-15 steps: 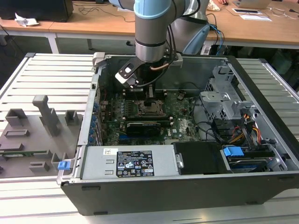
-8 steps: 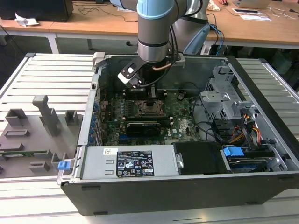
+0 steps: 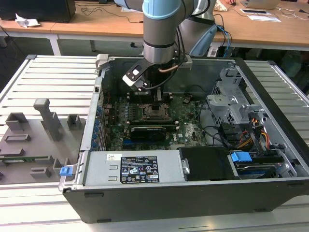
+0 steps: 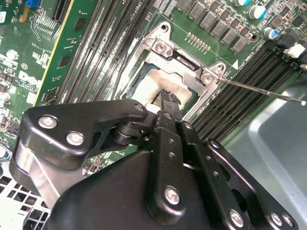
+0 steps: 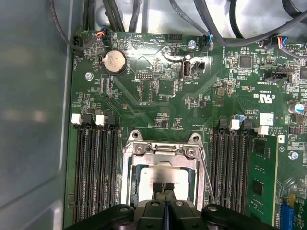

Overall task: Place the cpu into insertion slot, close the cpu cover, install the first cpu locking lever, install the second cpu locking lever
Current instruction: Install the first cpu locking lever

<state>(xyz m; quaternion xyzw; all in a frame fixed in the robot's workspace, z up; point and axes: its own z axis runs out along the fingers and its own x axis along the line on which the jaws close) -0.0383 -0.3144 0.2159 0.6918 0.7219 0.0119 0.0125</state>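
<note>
Gripper (image 5: 163, 187): one, closed, fingertips pressed together with nothing visible between them. It is set down over the socket, tips on or just above the pale face of the cpu (image 5: 165, 173).

Cpu: one, lying inside the insertion slot (image 5: 144, 149), seen through the window of the cpu cover (image 5: 130, 182).

Cpu cover: one, and it looks to be lying down over the chip.

Locking lever (image 4: 261, 91): one thin wire made out clearly, standing free and slanting away from the socket, so it seems unlatched. You cannot tell where a second one lies.

Motherboard (image 5: 192, 100): one, green. Coin cell (image 5: 115, 61): one. Memory-slot banks: two, one on each side of the socket.

Handling note: the step in hand appears to be seating the cover. Keep your closed tips centred on the window, push straight and lightly so the chip does not shift, and stay clear of the loose wire.
</note>
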